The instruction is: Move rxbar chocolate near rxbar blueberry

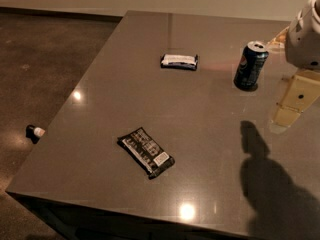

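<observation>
My gripper (292,104), a pale yellowish piece below my white arm, hangs at the right edge of the view above the grey table (200,114), just right of an upright Pepsi can (250,65); whether it is spread or closed up I cannot tell, and it holds nothing I can see. The rxbar chocolate (146,152) lies flat near the table's front edge, well apart from me, its long axis slanting from upper left to lower right, with the small white label at the lower-right end. The rxbar blueberry (179,61) lies flat farther back, its long axis running almost straight left to right, well apart from the chocolate bar and left of the can
</observation>
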